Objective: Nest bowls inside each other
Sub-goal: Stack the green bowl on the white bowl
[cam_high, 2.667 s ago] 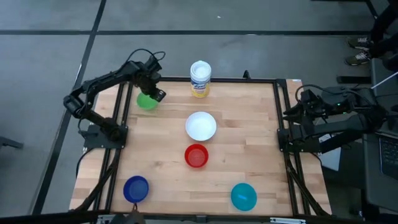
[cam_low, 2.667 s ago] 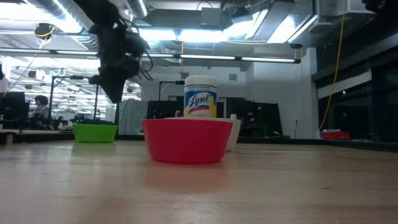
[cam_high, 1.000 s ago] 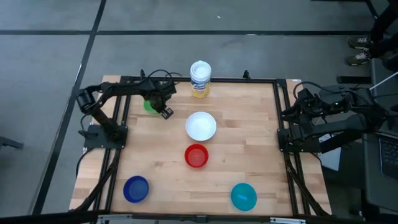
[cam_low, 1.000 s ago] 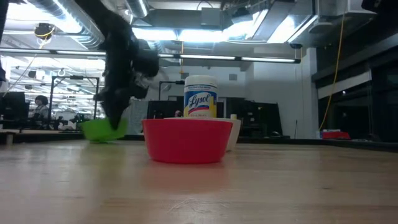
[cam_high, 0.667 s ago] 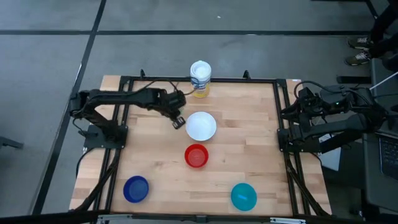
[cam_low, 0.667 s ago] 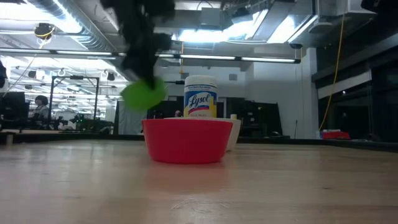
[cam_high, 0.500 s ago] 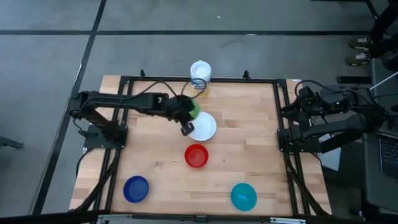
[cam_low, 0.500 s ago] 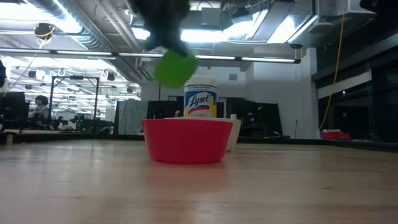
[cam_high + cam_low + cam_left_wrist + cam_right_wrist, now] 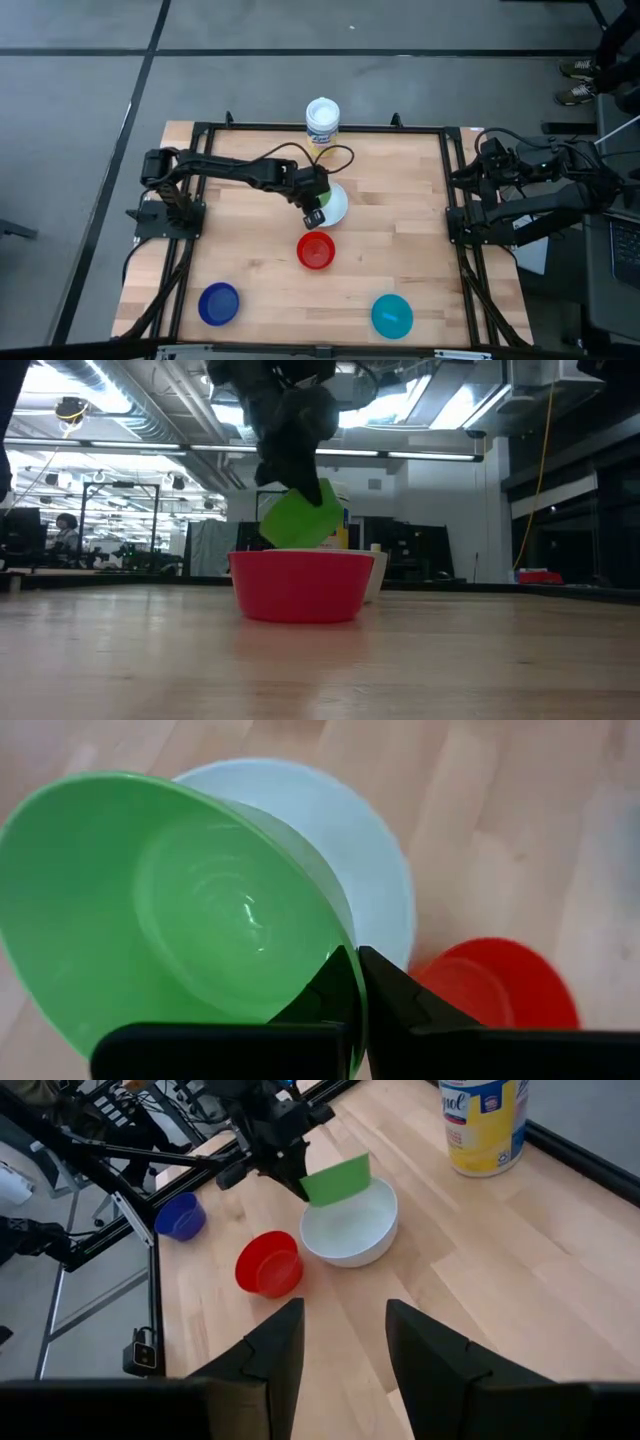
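My left gripper [image 9: 313, 207] is shut on a green bowl [image 9: 300, 520], which hangs tilted over the white bowl [image 9: 337, 202] at the table's middle. In the high view the gripper hides most of the green bowl. A red bowl [image 9: 315, 250] stands just nearer than the white one. A dark blue bowl [image 9: 219, 303] sits at the near left and a teal bowl [image 9: 392, 314] at the near right. My right gripper [image 9: 345, 1350] waits open and holding nothing at the table's right edge. My left gripper pinches the green bowl's rim [image 9: 343, 942], with one finger [image 9: 318, 992] inside the bowl and the other [image 9: 400, 995] outside its wall. The fingers slant down from the table's left. The bowl [image 9: 335, 1178] is lifted clear of the table and tilted.
A white canister with a yellow label [image 9: 322, 122] stands at the far edge, behind the white bowl. Black frame rails [image 9: 452, 200] run along the table's sides. Bare wood lies between the bowls and toward the right edge.
My left gripper has lifted the green bowl off the table at the far left and carried it toward the middle. It then lowered it over the white bowl. The bowl has tipped from level to tilted.
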